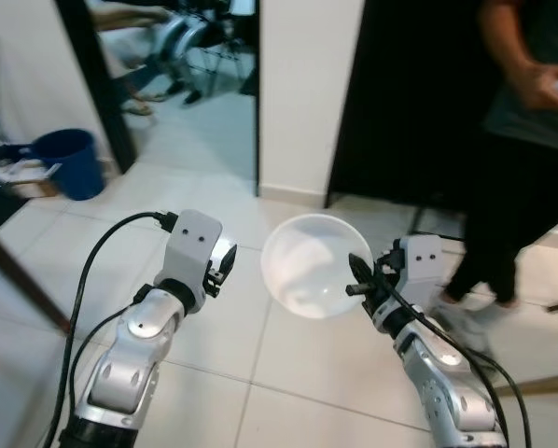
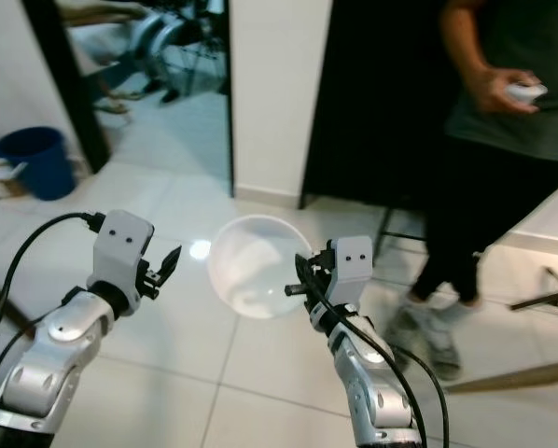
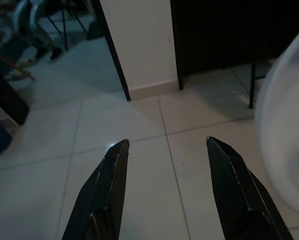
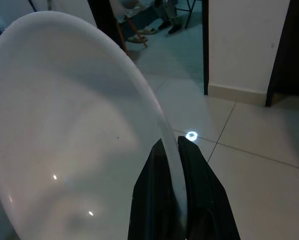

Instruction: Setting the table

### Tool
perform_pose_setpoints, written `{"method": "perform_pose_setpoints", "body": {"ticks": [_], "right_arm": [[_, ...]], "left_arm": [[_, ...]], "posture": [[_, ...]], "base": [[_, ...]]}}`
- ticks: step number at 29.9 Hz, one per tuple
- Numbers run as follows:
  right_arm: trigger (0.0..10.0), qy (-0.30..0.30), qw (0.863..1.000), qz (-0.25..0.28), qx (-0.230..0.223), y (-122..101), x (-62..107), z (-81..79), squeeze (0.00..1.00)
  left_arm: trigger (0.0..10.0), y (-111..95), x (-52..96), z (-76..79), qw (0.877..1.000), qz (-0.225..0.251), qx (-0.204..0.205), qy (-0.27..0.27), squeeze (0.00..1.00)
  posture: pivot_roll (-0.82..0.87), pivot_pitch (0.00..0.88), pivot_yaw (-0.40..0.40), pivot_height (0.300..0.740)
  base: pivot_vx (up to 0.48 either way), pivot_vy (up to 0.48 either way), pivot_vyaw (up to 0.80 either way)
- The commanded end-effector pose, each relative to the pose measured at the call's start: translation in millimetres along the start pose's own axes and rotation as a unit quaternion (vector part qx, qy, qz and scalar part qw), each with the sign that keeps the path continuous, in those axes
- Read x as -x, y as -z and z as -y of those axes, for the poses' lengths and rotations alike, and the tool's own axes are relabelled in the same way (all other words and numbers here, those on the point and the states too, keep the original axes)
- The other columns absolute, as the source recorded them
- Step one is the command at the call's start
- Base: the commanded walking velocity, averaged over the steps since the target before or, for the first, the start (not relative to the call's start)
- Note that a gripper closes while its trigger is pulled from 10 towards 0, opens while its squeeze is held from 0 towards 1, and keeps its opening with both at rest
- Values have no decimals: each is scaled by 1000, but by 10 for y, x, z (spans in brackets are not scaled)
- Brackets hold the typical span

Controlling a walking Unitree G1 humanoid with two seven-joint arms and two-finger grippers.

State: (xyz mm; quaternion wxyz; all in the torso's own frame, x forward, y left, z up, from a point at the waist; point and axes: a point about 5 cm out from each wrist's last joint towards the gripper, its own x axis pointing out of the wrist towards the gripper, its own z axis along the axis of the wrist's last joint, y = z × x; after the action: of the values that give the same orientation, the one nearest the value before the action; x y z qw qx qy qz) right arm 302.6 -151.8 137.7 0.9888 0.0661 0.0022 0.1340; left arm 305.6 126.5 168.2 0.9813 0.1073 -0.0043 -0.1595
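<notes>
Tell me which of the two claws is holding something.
The right claw: its fingers pinch the rim of the white bowl. The left claw is open, with only floor tiles between its fingers.

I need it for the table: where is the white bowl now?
The white bowl hangs above the tiled floor, its rim pinched by the right gripper, between both arms.

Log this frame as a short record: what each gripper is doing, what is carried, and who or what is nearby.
carried item: white bowl, empty, held above the tiled floor
right gripper: shut on the bowl's rim, one finger on each side
left gripper: open, holding nothing, beside the bowl
person: standing ahead on the robot's right, holding a small white object
other: blue bucket on the left
</notes>
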Motion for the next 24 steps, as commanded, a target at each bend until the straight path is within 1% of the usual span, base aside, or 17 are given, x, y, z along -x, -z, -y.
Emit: {"method": "perform_pose_setpoints", "body": {"ticks": [1, 24], "right_arm": [[10000, 3, 1000, -2, 1, 13, 6, 20, 8], [10000, -1, 1000, 2, 4, -10, 2, 19, 71]], "left_arm": [[10000, 34, 1, 4, 1000, -6, -3, 2, 0], [10000, 24, -18, 3, 1000, -6, -2, 0, 0]], "posture": [[-20, 0, 43, 740], [-22, 0, 42, 740]], "base": [[0, 0, 744], [0, 0, 744]]}}
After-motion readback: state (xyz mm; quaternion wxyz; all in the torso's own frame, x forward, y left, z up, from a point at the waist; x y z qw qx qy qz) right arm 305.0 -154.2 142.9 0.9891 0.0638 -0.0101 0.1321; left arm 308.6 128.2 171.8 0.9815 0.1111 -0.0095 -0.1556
